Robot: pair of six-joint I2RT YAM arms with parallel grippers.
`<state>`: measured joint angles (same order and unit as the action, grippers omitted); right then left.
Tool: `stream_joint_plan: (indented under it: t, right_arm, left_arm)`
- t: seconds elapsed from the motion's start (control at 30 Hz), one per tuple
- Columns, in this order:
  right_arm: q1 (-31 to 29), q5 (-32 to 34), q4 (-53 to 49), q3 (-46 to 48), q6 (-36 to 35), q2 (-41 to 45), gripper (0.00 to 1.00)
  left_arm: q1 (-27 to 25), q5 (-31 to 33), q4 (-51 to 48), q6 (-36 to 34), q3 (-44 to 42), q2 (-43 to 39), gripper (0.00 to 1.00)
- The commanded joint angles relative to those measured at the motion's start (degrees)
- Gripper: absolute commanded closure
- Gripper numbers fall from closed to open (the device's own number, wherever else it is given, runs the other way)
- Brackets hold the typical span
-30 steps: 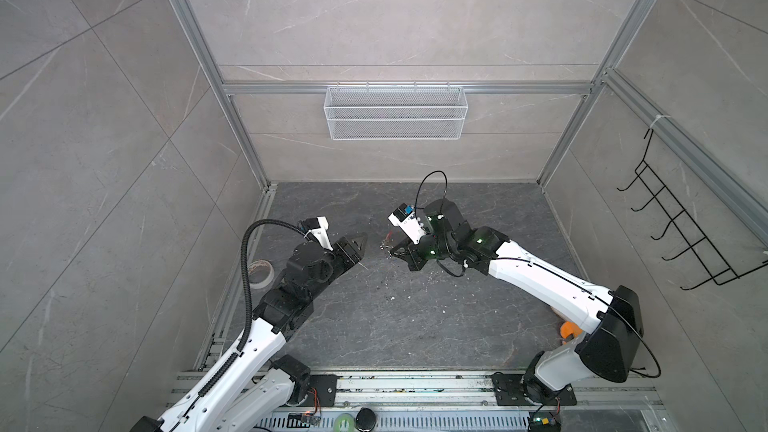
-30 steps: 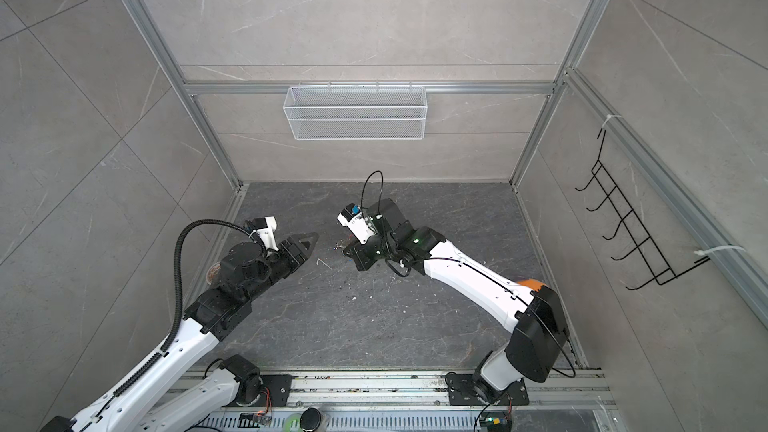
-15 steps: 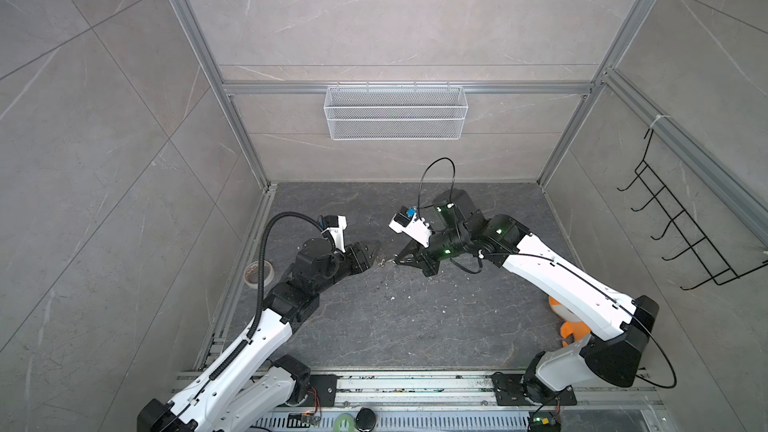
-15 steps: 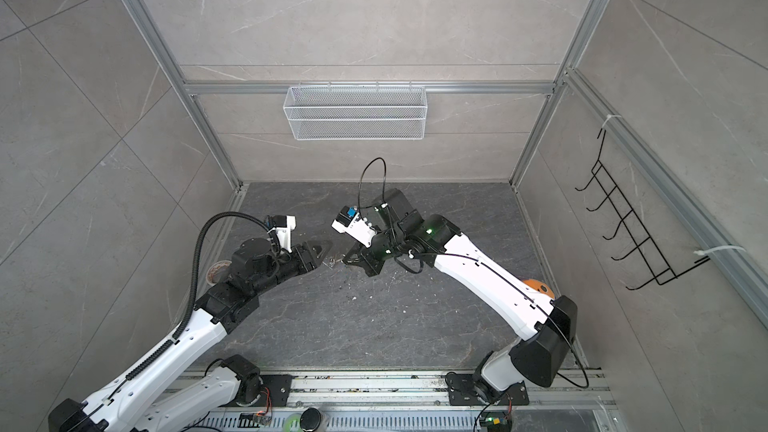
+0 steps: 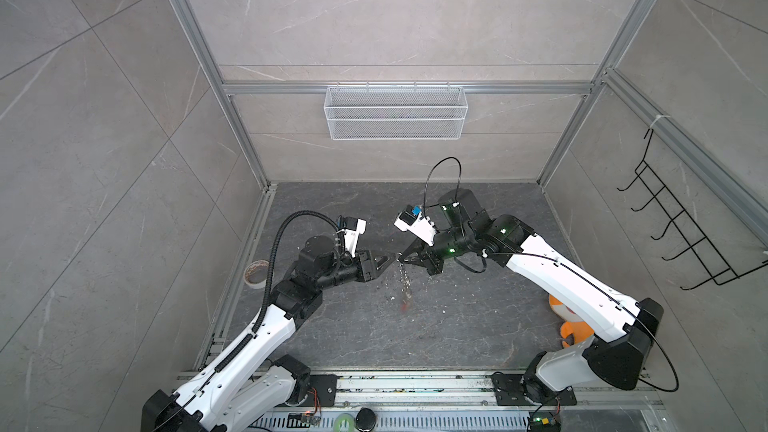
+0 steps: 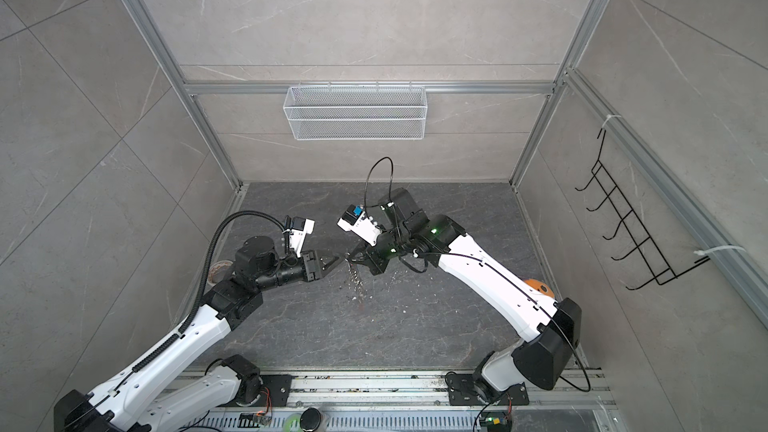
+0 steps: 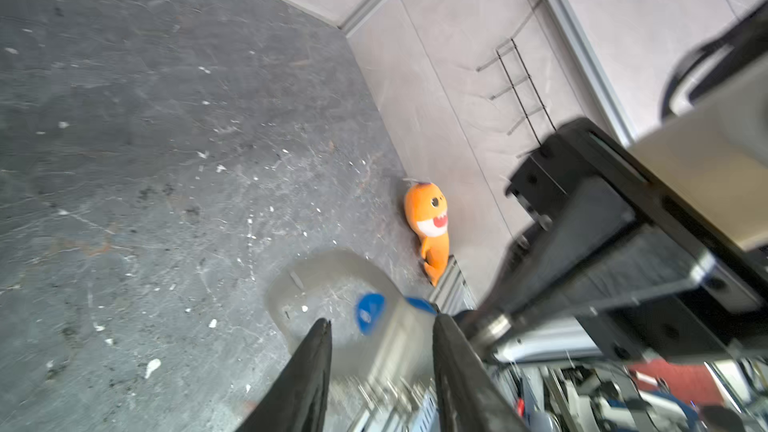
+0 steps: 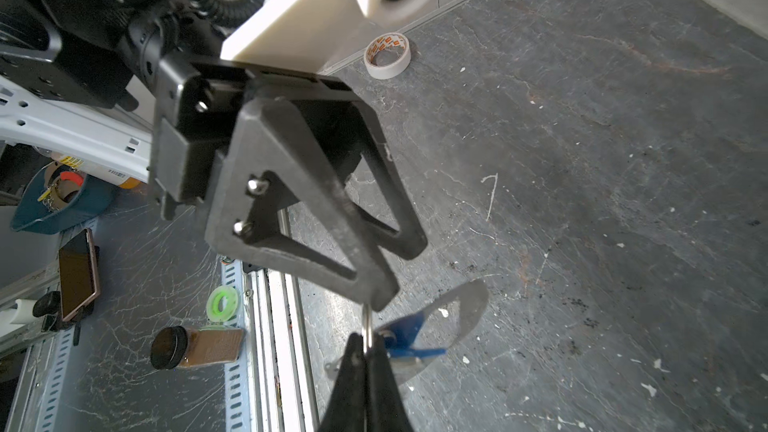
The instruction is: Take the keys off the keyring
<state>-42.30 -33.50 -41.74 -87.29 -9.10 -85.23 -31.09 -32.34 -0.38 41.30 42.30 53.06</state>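
Observation:
My right gripper (image 8: 365, 340) is shut on a silver ring of the keyring (image 8: 366, 326), held above the floor. In both top views the chain (image 5: 405, 284) (image 6: 357, 280) hangs down from it, with a red key (image 5: 404, 305) at the bottom. The blue key (image 8: 405, 328) and the flat grey tag (image 8: 461, 313) swing blurred beside the ring. My left gripper (image 7: 380, 326) is open, tip to tip with the right one (image 5: 401, 259). The blurred blue key (image 7: 368, 317) and grey tag (image 7: 332, 280) show between its fingers. One left finger (image 8: 374, 284) touches the ring's top. The silver key is not discernible.
A tape roll (image 5: 255, 274) lies by the left wall. An orange plush toy (image 5: 571, 326) sits against the right wall behind my right arm. A white wire basket (image 5: 395, 112) hangs on the back wall, and a black hook rack (image 5: 681, 234) on the right wall.
My left gripper has moved right until it meets the right gripper's tip, and its jaws have narrowed. The right gripper stayed shut on the ring, and the chain swings beneath it.

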Motion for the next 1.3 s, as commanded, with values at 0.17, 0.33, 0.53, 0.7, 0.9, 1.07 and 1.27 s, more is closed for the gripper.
stream_joint_plan:
  t: [0.17, 0.33, 0.53, 0.7, 0.9, 1.07, 1.27]
  right_arm:
    - [4.7, -7.6, 7.1, 3.2, -1.0, 2.9, 1.0]
    - [5.7, -10.2, 10.7, 6.1, -0.1, 5.4, 1.0]
    - [5.9, -12.8, 11.6, 7.6, 0.0, 6.9, 1.0]
    - [6.0, -13.7, 13.2, 8.8, 0.9, 8.1, 1.0]
    - [6.1, -14.2, 14.8, 9.0, 2.0, 8.1, 1.0]
    - [6.2, -15.3, 16.0, 9.2, 3.2, 7.6, 1.0]
    - [6.2, -16.1, 16.0, 8.8, 3.6, 7.4, 1.0]
  left_arm:
    - [0.1, 1.2, 4.4, -4.0, 1.5, -4.3, 0.59]
    - [0.1, 3.8, 10.5, -4.5, 0.9, -5.8, 0.47]
    - [0.1, -4.7, 10.3, -10.0, 7.0, -0.3, 0.58]
    - [0.1, -11.2, 10.1, -12.2, 9.0, 2.7, 0.67]
    - [0.1, -13.2, 9.0, -14.4, 9.0, 1.9, 0.72]
    - [0.1, -13.6, 8.6, -15.1, 8.9, 2.3, 0.73]
    - [0.1, -13.8, 8.1, -15.8, 9.7, 3.2, 0.77]
